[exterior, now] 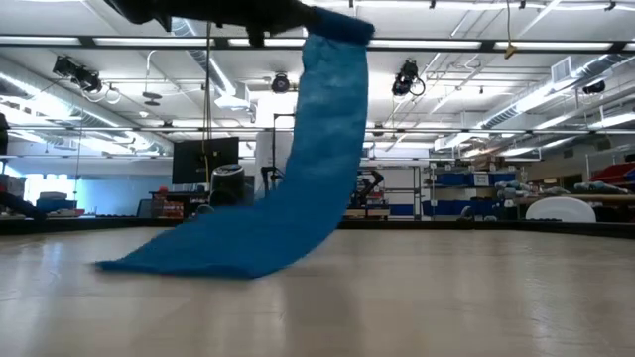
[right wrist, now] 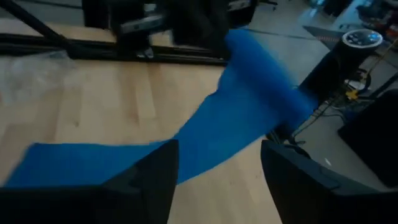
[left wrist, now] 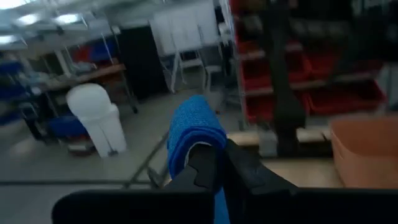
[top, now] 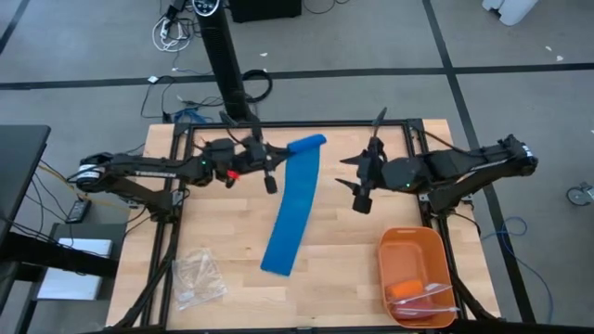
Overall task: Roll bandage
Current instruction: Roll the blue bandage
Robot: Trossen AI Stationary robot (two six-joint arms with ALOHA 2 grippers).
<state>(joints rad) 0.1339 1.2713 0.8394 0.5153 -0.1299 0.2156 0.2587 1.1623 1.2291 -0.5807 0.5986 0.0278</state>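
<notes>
Pinching one end of the bandage (top: pixel 292 199) at upper centre, the left gripper (top: pixel 271 158) lifts it; the right gripper (top: pixel 364 184) hangs spread alongside.

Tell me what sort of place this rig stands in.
Probably a large workshop or lab hall: open ceiling with strip lights, shelving with red bins, cables across the floor. The left gripper lifts the bandage there.
</notes>
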